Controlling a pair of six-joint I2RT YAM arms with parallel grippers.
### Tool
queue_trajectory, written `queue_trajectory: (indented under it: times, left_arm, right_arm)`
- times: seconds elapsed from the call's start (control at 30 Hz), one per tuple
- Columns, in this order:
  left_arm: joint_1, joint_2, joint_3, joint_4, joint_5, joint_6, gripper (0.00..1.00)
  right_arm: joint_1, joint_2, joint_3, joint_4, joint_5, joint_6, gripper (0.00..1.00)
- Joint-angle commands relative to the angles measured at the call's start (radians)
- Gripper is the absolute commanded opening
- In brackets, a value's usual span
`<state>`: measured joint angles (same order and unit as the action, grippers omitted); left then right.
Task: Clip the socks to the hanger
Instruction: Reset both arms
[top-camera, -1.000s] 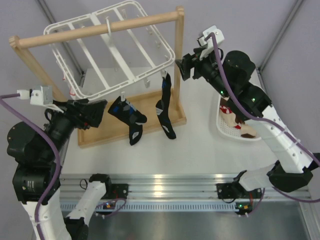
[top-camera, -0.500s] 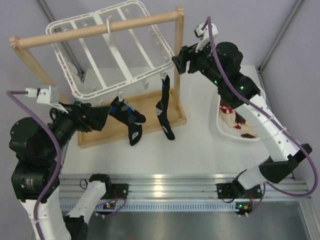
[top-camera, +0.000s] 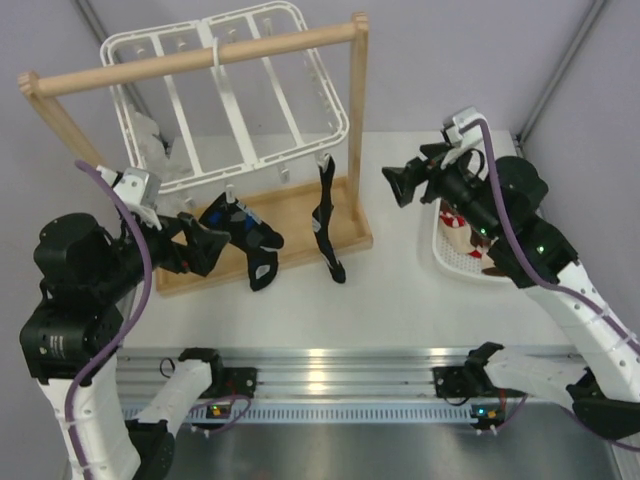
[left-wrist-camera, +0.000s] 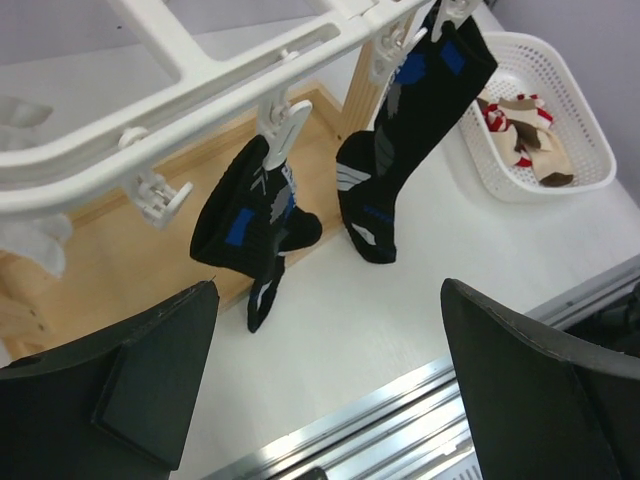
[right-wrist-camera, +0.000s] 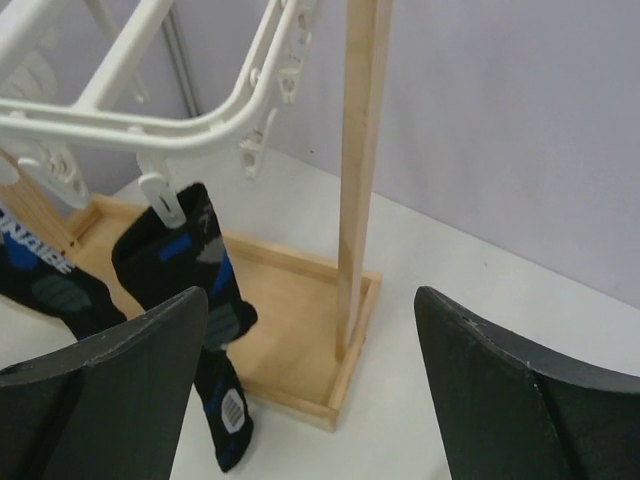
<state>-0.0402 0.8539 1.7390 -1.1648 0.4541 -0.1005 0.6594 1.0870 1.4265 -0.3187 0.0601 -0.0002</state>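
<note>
The white hanger (top-camera: 230, 95) hangs by its hook from the wooden rail. Two black socks with blue and white patches hang from clips on its near edge: one on the left (top-camera: 243, 238), one slim on the right (top-camera: 326, 215). Both show in the left wrist view, the left sock (left-wrist-camera: 255, 215) and the right sock (left-wrist-camera: 405, 140). The right sock (right-wrist-camera: 190, 300) and the hanger (right-wrist-camera: 150, 125) show in the right wrist view. My left gripper (top-camera: 205, 248) is open and empty beside the left sock. My right gripper (top-camera: 398, 185) is open and empty, right of the stand.
The light wooden rail stand (top-camera: 355, 120) with its tray base (top-camera: 290, 235) carries the hanger. A white basket (top-camera: 450, 262) holding more socks sits at the right, under my right arm; it shows in the left wrist view (left-wrist-camera: 590, 140). A metal rail (top-camera: 320, 365) runs along the near edge.
My right gripper has pulled back from the hanger's right corner, moving right and down. My left gripper has shifted slightly toward the left sock. The hanger has swung back a little.
</note>
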Motion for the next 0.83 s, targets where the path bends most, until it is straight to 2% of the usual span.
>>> queue_trajectory:
  times: [0.0,0.17,0.3,0.33,0.8]
  left_arm:
    - [0.003,-0.021,-0.015,-0.059,-0.081,0.093,0.98]
    - [0.010,-0.104,-0.139,-0.039,-0.120,0.094,0.98]
    - [0.034,-0.138,-0.171,-0.027,-0.115,0.116,0.98]
    - [0.068,-0.148,-0.174,-0.027,-0.109,0.116,0.98]
    - [0.148,-0.226,-0.216,-0.024,-0.091,0.105,0.98]
  right_arm:
    - [-0.007,-0.105,-0.090,0.032,0.023,-0.059,0.85]
    - [-0.033,-0.234,-0.221,0.013,0.012,-0.080,0.92]
    - [-0.079,-0.305,-0.291,0.000,-0.008,-0.080,1.00]
    - [-0.090,-0.330,-0.317,-0.002,-0.011,-0.078,1.00]
    - [-0.156,-0.415,-0.382,-0.033,-0.052,-0.067,1.00]
